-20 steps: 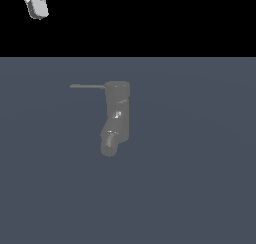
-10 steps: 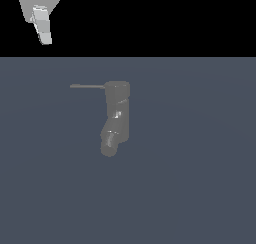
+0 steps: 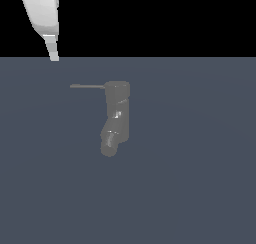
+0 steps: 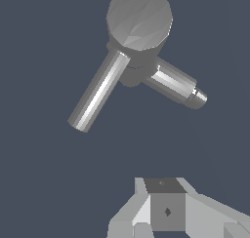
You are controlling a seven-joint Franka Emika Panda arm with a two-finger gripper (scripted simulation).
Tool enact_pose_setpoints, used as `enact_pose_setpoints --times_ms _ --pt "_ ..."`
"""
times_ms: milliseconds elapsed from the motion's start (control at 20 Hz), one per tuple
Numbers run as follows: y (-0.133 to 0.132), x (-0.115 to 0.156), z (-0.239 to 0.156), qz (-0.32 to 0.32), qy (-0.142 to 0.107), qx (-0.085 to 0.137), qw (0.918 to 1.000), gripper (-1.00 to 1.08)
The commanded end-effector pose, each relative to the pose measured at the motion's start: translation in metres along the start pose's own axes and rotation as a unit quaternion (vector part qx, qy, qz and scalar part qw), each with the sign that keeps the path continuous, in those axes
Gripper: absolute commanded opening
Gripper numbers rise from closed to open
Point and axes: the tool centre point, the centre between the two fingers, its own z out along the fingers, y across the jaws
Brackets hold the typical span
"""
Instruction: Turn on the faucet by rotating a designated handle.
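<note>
The faucet [image 3: 116,118] stands near the centre of the desk [image 3: 200,188], its handle [image 3: 87,86] projecting from the top cap toward 9 o'clock in the exterior view. The fingers [image 3: 52,50] hang well apart from it, toward 11 o'clock of the handle's free end; whether they are open or closed cannot be told. A good approach brings them beside the rod near its tip, where a sideways push turns it most easily.

**Two cameras, one faucet**

The exterior view looks from a distance, slightly downward, across the grey floor [image 3: 200,188] to a black backdrop, with the faucet [image 3: 117,115] mid-scene and the gripper [image 3: 52,53] at far left. The wrist view looks almost straight down, close above the faucet's cap [image 4: 139,17]. Both views share the faucet and handle [image 3: 87,86].
</note>
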Motion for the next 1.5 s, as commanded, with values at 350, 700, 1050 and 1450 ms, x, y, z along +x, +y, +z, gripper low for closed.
enact_pose_setpoints --times_ms 350,700,1050,1450 --pt "-0.041 0.016 0.031 0.089 0.0 0.001 0.996 -1.0" --pt "-0.072 0.035 0.056 0.162 0.001 0.002 0.9868 -1.0" --pt "-0.096 0.055 0.077 0.222 0.002 0.002 0.9749 -1.0" --pt "-0.111 0.07 0.089 0.262 0.001 0.002 0.9651 -1.0"
